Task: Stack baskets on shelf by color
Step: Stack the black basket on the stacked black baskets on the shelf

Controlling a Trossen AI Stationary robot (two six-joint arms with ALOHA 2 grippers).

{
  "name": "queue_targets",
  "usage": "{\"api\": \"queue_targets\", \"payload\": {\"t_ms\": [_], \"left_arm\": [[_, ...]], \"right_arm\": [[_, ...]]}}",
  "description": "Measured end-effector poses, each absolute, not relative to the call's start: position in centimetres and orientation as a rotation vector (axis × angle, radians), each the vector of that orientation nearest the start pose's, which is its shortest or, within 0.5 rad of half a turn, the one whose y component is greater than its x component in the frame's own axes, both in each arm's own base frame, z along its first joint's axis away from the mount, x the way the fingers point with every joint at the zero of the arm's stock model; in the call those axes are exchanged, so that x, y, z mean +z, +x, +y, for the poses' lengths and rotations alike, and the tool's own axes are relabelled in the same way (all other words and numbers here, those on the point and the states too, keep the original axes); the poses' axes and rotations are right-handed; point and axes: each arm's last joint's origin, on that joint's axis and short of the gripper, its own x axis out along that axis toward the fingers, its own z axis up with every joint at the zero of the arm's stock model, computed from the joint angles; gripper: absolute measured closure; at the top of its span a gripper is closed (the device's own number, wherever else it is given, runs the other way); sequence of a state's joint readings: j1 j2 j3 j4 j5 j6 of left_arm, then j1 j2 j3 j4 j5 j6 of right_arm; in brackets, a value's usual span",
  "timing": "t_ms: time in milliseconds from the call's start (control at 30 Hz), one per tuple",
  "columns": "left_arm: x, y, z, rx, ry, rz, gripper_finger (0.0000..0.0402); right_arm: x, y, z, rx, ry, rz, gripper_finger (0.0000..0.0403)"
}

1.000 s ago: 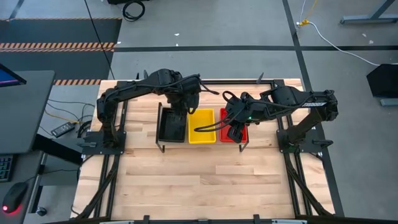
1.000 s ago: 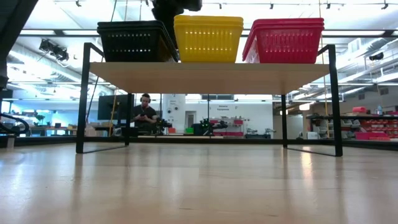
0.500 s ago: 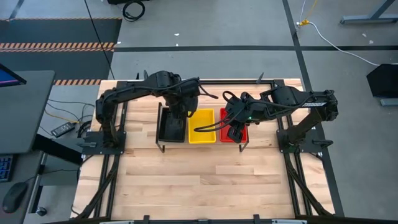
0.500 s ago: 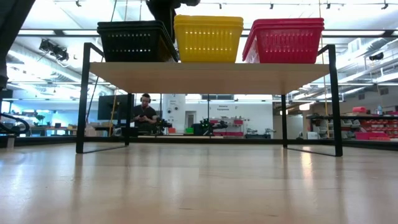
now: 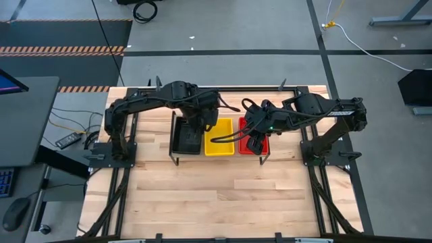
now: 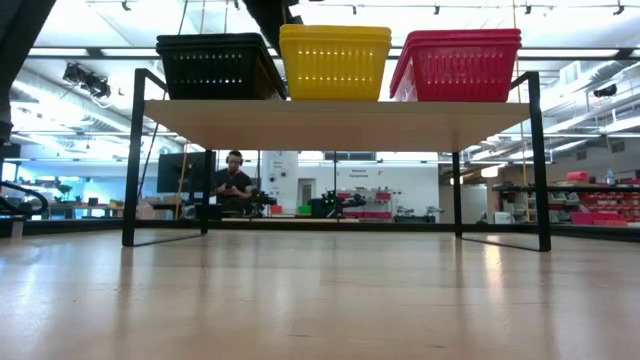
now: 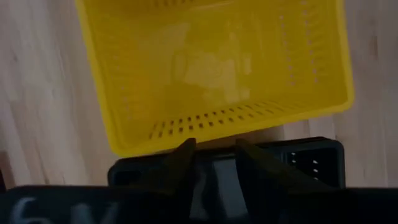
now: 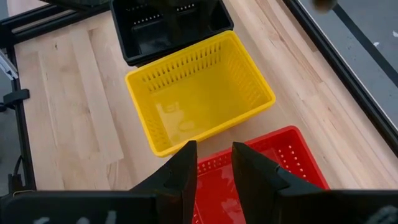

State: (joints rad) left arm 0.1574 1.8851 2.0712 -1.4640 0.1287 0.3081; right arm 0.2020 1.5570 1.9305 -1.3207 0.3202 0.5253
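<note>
Baskets (image 6: 335, 62) abreast, not all touching, on shelf (image 6: 335, 122).

In the high view, part of the black basket (image 5: 185, 138) is covered by the left arm, and the red basket (image 5: 262, 144) is largely hidden under the right gripper (image 5: 254, 144). How many baskets sit in each stack on the shelf (image 6: 340, 122) cannot be told. In the low view, the arm above the yellow basket (image 6: 334, 62) is cut off by the edge. The person (image 6: 233, 182) below the shelf is small but can be made out.
</note>
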Motion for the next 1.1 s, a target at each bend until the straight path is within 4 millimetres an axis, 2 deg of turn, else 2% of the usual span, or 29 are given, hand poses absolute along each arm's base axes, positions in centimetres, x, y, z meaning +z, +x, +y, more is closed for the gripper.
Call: {"api": "queue_targets", "payload": {"t_ms": [400,767,1100], "left_arm": [[36.5,34.9,6.3,-0.161,0.071,1.294,0.0283],[35.2,36.0,6.5,-0.168,0.072,1.325,0.0283],[35.1,36.1,6.6,-0.154,0.088,1.322,0.0283]], "right_arm": [[43.5,27.4,4.7,-0.353,0.266,0.852,0.0298],[43.6,27.4,4.7,-0.356,0.272,0.849,0.0298],[43.6,27.4,4.7,-0.36,0.281,0.847,0.0298]]}}
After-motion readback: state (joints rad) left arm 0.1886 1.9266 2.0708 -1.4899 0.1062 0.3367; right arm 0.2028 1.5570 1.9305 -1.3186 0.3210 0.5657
